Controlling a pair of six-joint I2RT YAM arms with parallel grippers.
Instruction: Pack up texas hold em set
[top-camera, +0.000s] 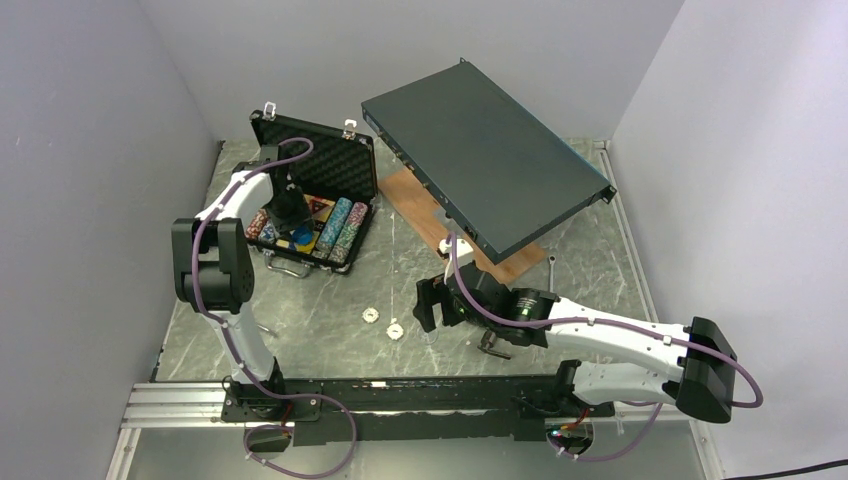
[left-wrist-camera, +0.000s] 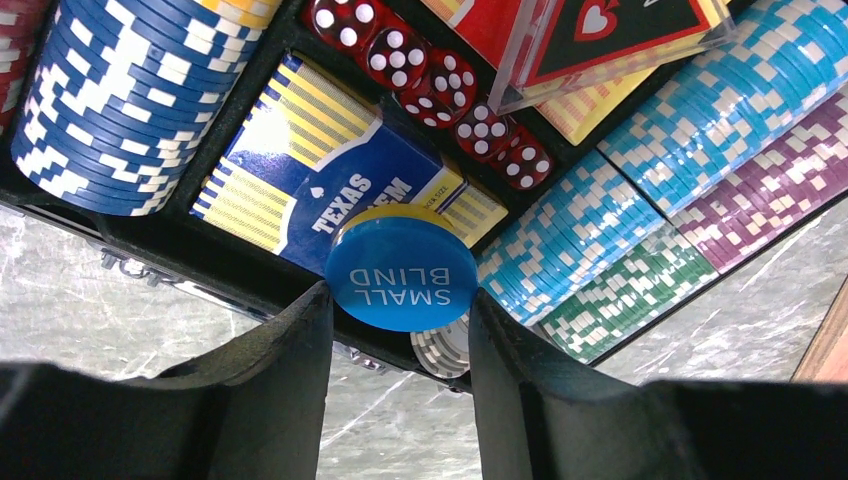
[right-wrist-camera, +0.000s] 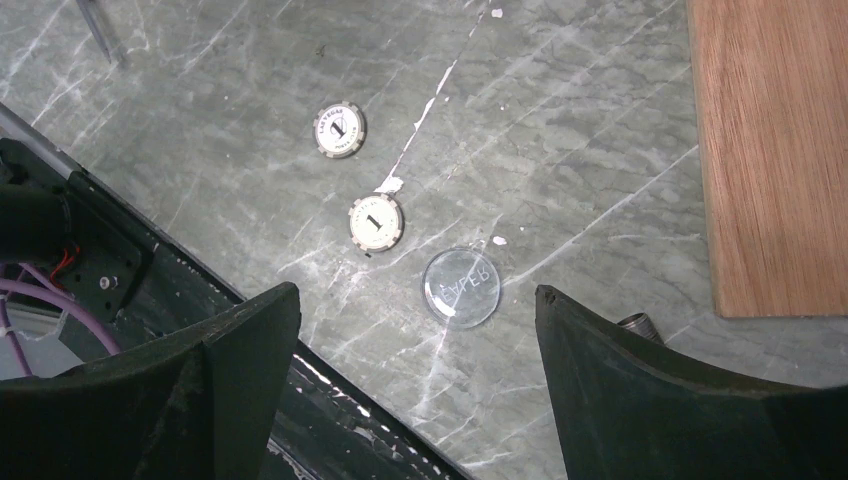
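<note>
Packing of the texas hold em set, partly complete. The briefcase (top-camera: 320, 150) stands near the far left of the counter (top-camera: 330, 340) with its lid raised, so closing and latching are not yet done. In the left wrist view the tray holds most of the set: a dark-blue chip row (left-wrist-camera: 110, 100) on one side, light-blue (left-wrist-camera: 680, 140), purple (left-wrist-camera: 770, 190) and green (left-wrist-camera: 630, 290) chip rows on the other. Between them lie a line of red dice (left-wrist-camera: 430, 85), a blue-and-yellow card deck (left-wrist-camera: 320, 170) and a second deck in a clear box (left-wrist-camera: 600, 40). The left gripper (left-wrist-camera: 400, 330) hangs over the near edge of the tray, and its fingers (left-wrist-camera: 300, 350) appear closed on the rim of the blue small-blind disc (left-wrist-camera: 400, 268). A yellow edge shows just behind that disc; whether it is a second disc cannot be told. This piece is judged to be in the course of placement. Outside the case, near the middle of the counter, lie two white chips (right-wrist-camera: 340, 130) (right-wrist-camera: 376, 222) and, just beside the nearer one, a clear disc (right-wrist-camera: 461, 287) with faint lettering. The right gripper (right-wrist-camera: 415, 320) hovers above them, jaws spread wide and holding nothing. A wooden board (right-wrist-camera: 770, 150) and the dark-grey metal box (top-camera: 485, 165) raised above it are no part of the set. Judged outstanding: the disc in hand, the three loose pieces, then the lid.
</note>
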